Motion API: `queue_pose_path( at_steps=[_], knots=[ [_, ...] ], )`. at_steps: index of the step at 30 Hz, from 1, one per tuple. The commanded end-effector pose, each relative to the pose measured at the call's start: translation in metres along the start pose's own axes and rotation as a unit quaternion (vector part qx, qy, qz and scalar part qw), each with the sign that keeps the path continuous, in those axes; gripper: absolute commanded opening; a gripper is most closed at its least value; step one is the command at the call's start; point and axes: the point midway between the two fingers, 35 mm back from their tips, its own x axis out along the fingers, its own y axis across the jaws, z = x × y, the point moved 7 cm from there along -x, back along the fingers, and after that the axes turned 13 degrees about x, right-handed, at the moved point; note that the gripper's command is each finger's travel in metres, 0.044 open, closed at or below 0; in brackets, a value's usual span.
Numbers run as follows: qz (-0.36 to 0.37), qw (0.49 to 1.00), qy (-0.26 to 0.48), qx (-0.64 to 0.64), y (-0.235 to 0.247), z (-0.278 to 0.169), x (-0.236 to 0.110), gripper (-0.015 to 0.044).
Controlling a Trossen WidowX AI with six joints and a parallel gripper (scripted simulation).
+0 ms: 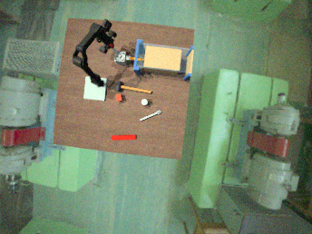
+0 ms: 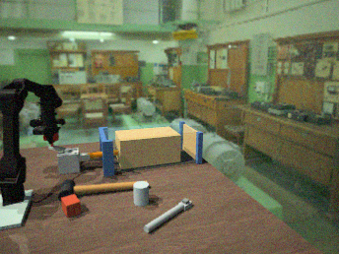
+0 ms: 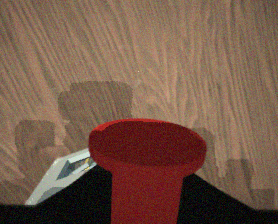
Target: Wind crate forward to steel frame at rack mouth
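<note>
- The gripper (image 2: 50,139) is clamped on the red knob (image 3: 147,150) of the winch handle (image 3: 57,177), just left of the winch (image 2: 68,160).
- The crate (image 2: 148,147) sits flat right of the winch, behind the blue frame post (image 2: 105,152).
- A hammer (image 2: 101,187) lies in front of the winch.

Tan crate (image 2: 148,147) flat in rack, just short of blue frame (image 2: 105,152)

A hammer (image 2: 101,187) lies on the bench well in front of the claw, a red cube (image 2: 71,205) beside its head. Farther off sit a white cylinder (image 2: 141,193), a grey bar (image 2: 167,216) and a red strip (image 1: 123,137).
</note>
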Motion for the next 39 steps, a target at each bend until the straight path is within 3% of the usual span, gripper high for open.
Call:
queue_pose_path(
  at_steps=[1, 39],
  knots=[
    [0.016, 1.000, 0.000, -0.001, 0.011, 0.001, 0.002, 0.0000],
    [0.018, 1.000, 0.000, -0.001, 0.052, -0.010, 0.001, 0.0000]
  ],
)
